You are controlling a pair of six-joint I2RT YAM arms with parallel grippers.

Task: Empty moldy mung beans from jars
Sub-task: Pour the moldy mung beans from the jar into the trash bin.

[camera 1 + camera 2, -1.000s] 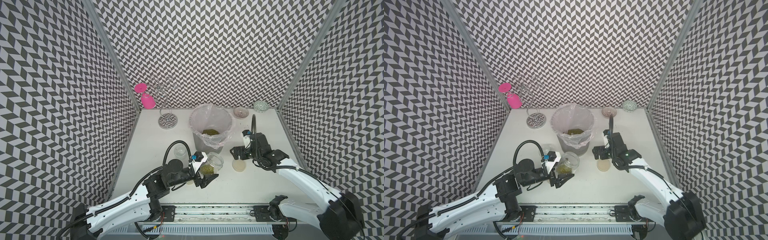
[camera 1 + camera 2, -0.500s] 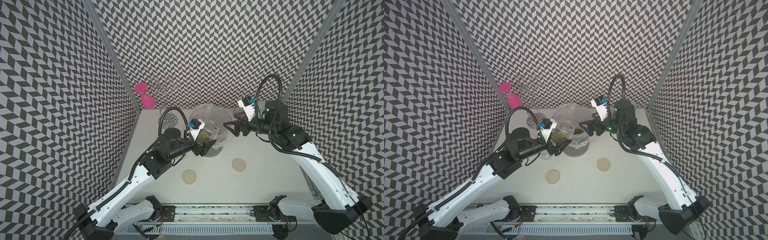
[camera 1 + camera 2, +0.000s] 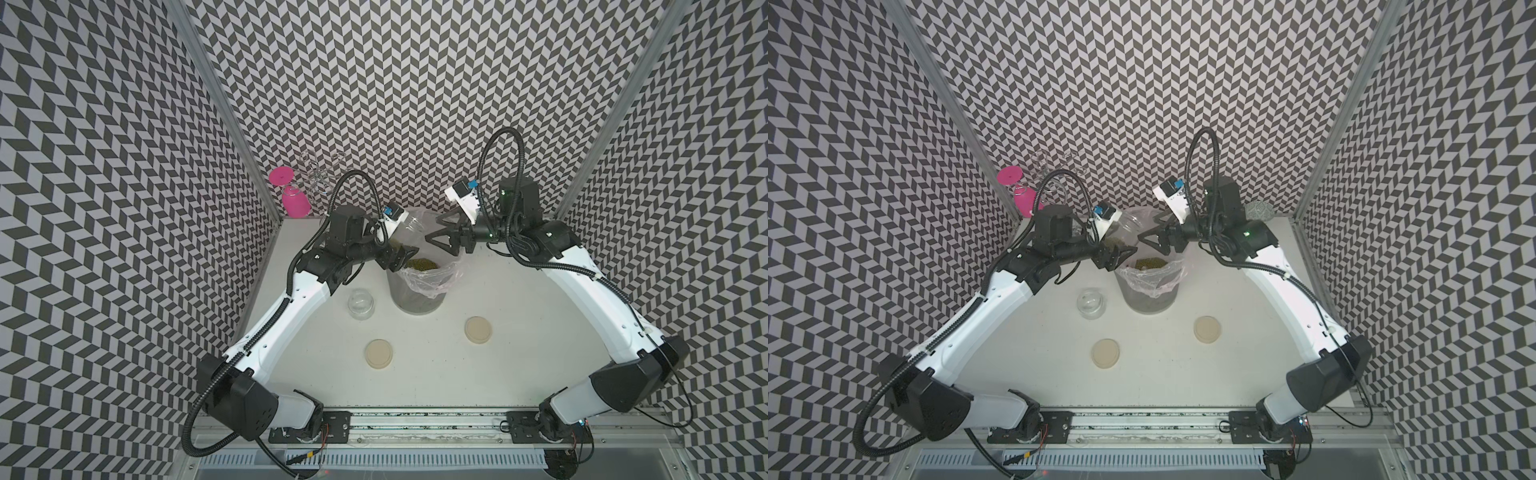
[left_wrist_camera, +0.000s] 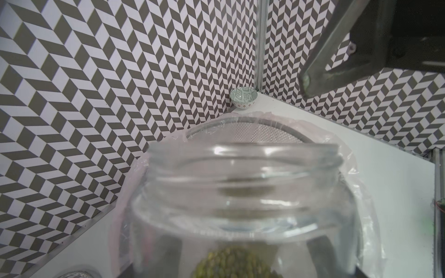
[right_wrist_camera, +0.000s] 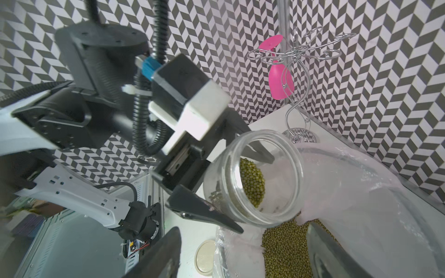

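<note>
Glass tilted jar (image 5: pixel 218 178) is clamped between the left gripper (image 5: pixel 256 195) fingers (image 5: pixel 204 213), its mouth leaning over the lined bin (image 3: pixel 415 297). The bin stands near the middle of the surface's (image 3: pixel 436 374) back edge. We see some mung beans (image 5: pixel 252 183) inside the jar and more heaped in the bin. Right gripper (image 3: pixel 441 232) hangs above the bin on its right-edge side, fingers wide, holding nothing. We note the empty jar (image 3: pixel 360 304) upright just beside the bin, toward the left edge. Two lids (image 3: pixel 378 353) lie flat nearer the front edge, well apart. Patterned bowl (image 4: pixel 243 98) at the back right corner, pink glass (image 3: pixel 295 203) at the back left.
</note>
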